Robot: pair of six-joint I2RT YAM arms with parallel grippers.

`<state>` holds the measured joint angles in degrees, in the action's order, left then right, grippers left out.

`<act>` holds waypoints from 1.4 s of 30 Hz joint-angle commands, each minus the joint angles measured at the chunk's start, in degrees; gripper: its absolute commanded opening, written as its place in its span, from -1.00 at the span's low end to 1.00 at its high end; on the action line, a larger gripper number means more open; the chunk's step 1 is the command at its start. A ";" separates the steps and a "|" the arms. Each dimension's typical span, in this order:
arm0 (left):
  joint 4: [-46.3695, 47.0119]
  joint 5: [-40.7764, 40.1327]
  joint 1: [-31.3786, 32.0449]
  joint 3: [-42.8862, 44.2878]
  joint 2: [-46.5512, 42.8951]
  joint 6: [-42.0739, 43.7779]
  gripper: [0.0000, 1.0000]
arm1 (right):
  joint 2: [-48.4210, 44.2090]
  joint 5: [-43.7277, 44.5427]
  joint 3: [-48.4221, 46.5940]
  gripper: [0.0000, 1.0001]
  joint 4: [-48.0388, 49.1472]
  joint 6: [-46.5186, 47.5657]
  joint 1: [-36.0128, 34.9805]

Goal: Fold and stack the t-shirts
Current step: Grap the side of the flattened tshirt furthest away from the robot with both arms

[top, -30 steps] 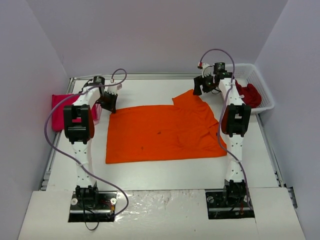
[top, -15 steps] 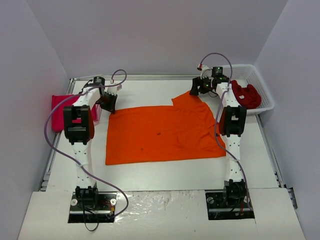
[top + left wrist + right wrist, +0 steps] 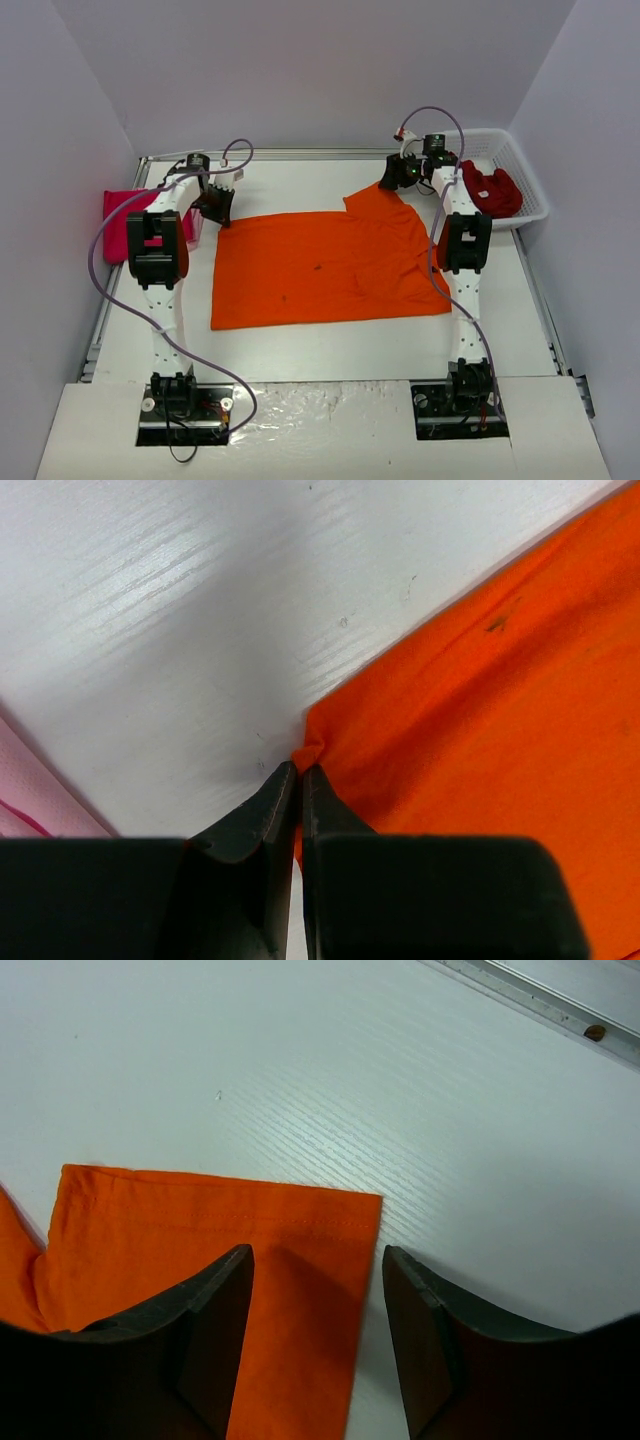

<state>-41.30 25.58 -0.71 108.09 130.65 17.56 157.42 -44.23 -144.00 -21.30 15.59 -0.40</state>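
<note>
A bright orange t-shirt (image 3: 320, 265) lies spread flat in the middle of the table. My left gripper (image 3: 218, 212) is at its far left corner. In the left wrist view, that gripper (image 3: 299, 768) is shut on a small pinch of the orange t-shirt (image 3: 480, 700). My right gripper (image 3: 392, 183) is low over the far right sleeve. In the right wrist view, it (image 3: 318, 1255) stands open astride the hemmed sleeve edge of the orange t-shirt (image 3: 200, 1230): one finger over the cloth, the other over bare table.
A folded magenta-pink t-shirt (image 3: 120, 215) lies at the table's left edge, with pale pink cloth (image 3: 30, 790) beside it. A white lattice basket (image 3: 530, 175) at the far right holds a dark red t-shirt (image 3: 497, 190). A metal rail (image 3: 540, 1000) runs along the far edge.
My right gripper has shifted left and down onto the orange sleeve, and its jaws have narrowed. The left gripper and the shirt have stayed put.
</note>
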 commanded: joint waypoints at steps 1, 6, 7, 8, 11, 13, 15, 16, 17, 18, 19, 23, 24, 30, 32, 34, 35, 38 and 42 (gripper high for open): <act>-1.42 -0.97 0.10 0.54 -0.75 0.54 -0.95 | 1.13 -2.71 -1.02 -0.04 -0.94 -0.48 0.14; -1.15 -0.54 0.10 0.10 -0.48 0.46 -0.95 | 1.04 -3.23 0.21 -0.26 -0.94 -0.83 0.14; -0.98 -0.53 0.10 0.01 -0.48 0.37 -0.95 | 0.96 -3.32 0.56 -0.28 -0.94 -0.74 0.14; -1.06 -0.53 0.10 -0.16 -0.40 0.37 -0.95 | 0.95 -3.41 1.00 -0.30 -1.02 -0.74 0.14; -0.98 -0.18 0.10 -0.25 -0.31 0.28 -0.95 | 1.04 -3.32 1.27 -0.31 -0.94 -0.74 0.14; -0.98 -0.10 1.94 -0.34 -0.31 0.19 -0.95 | 1.13 -3.23 1.36 -0.31 -1.11 -0.74 0.14; -0.98 -0.10 1.85 -0.34 -0.31 0.37 -0.95 | 1.13 -3.15 1.71 -0.31 -1.46 -0.57 0.14; -1.15 -0.10 2.03 -0.34 -0.40 0.45 -0.95 | 0.96 -2.88 1.88 -0.31 -1.55 -0.22 0.14; -1.15 -0.10 1.94 -0.51 -0.40 0.54 -0.95 | 0.87 -2.62 2.15 -0.31 -1.73 0.05 0.14; -1.15 -0.10 1.94 -0.60 -0.48 0.63 -0.95 | 0.61 -2.36 2.76 -0.29 -1.81 0.31 0.14; -0.98 -0.10 1.94 -0.69 -0.57 0.63 -0.95 | 0.60 -1.57 2.76 -0.25 -1.82 0.75 0.14; -0.54 0.08 1.94 -1.13 -0.75 0.46 -0.95 | 0.78 -1.04 1.01 -0.21 -1.73 1.10 0.14; -0.36 0.17 1.94 -1.30 -0.75 0.46 -0.95 | 0.95 -0.43 0.48 -0.21 -1.73 1.19 0.14; -0.27 0.08 1.85 -1.75 -0.75 0.63 -0.95 | 1.39 6.86 -1.89 -0.19 -1.64 2.86 -0.73; -0.27 0.08 1.85 -1.75 -0.75 0.63 -0.95 | 1.83 8.88 -2.51 -0.18 -1.47 2.95 -1.00; -0.19 0.08 1.85 -1.83 -0.75 0.54 -0.95 | 2.53 10.03 -3.03 -0.16 -1.46 2.86 -1.26; -0.27 0.25 1.85 -1.83 -0.75 0.54 -0.95 | 2.97 10.47 -3.38 -0.16 -1.55 2.86 -1.35; -0.27 0.17 1.85 -1.92 -0.92 0.54 -0.95 | 3.41 9.60 -3.48 -0.16 -1.55 3.30 -1.44; -0.27 0.17 1.85 -1.83 -0.84 0.54 -0.95 | 3.85 9.34 -3.56 -0.19 -1.64 3.30 -1.62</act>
<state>-40.27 25.91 0.99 107.53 130.54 17.56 159.02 -36.27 -146.74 -20.58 18.24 -1.58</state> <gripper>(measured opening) 0.035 0.411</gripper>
